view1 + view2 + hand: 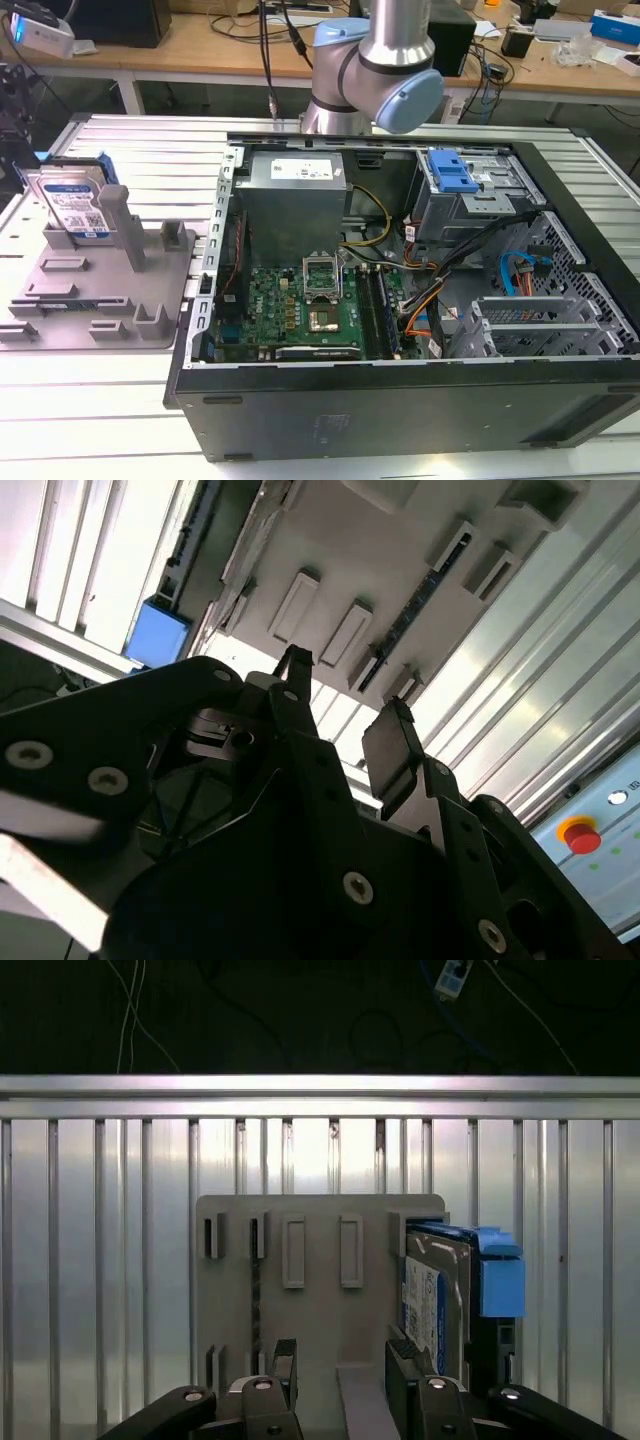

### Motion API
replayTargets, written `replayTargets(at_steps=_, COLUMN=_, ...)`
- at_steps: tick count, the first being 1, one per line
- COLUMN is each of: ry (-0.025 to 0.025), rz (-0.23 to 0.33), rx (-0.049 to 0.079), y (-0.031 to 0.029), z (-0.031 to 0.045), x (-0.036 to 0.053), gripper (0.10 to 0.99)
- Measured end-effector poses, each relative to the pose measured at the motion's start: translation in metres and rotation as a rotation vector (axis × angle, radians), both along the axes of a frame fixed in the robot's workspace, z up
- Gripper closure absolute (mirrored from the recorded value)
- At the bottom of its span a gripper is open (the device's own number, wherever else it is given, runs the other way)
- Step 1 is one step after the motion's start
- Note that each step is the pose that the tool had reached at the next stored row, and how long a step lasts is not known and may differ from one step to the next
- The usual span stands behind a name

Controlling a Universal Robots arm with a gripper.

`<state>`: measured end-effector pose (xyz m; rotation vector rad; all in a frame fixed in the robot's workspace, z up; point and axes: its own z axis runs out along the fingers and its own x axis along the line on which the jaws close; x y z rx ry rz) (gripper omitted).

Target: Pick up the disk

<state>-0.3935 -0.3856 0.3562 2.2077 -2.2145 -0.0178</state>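
Note:
The disk (pixel 72 205) stands on edge in a slot of the grey holder (pixel 100 295), at the exterior view's left. It is silver with a white-and-blue label and blue side rails. In the first wrist view the disk (pixel 440 1300) sits at one end of the holder (pixel 320 1250), seen from above, its blue rail sticking out sideways. My gripper (pixel 342 1370) hangs well above the holder, open, with nothing between its black fingers (pixel 285 1360). The disk lies off to one side of the gap. The second wrist view also shows the gripper (pixel 345 715) open.
An open computer case (pixel 560 250) fills the middle and the exterior view's right, with a green motherboard (pixel 300 305) and a blue-latched drive cage (pixel 455 175). All rests on a slatted metal table (pixel 130 140). A red button (pixel 580 835) and cluttered benches (pixel 200 45) stand behind.

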Motion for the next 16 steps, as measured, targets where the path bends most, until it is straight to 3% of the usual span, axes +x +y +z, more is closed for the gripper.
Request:
replayTargets(at_steps=4, ry=-0.0001, rz=-0.005, rx=0.000, y=0.0048, z=-0.0007, x=-0.0050, gripper=0.604)
replayTargets(at_steps=8, ry=-0.0002, rz=-0.006, rx=0.000, y=0.0138, z=-0.0013, x=-0.0102, gripper=0.604)
replayTargets(at_steps=9, ry=-0.0002, rz=-0.006, rx=0.000, y=0.0205, z=-0.0017, x=-0.0115, gripper=0.604)
replayTargets(at_steps=13, ry=-0.0001, rz=-0.006, rx=0.000, y=0.0366, z=-0.0025, x=-0.0124, gripper=0.604)
replayTargets(at_steps=15, ry=-0.0002, rz=-0.006, rx=0.000, y=0.0520, z=-0.0036, x=-0.0134, gripper=0.604)
replayTargets(at_steps=16, ry=-0.0002, rz=-0.006, rx=0.000, y=0.0555, z=-0.0041, x=-0.0148, gripper=0.604)
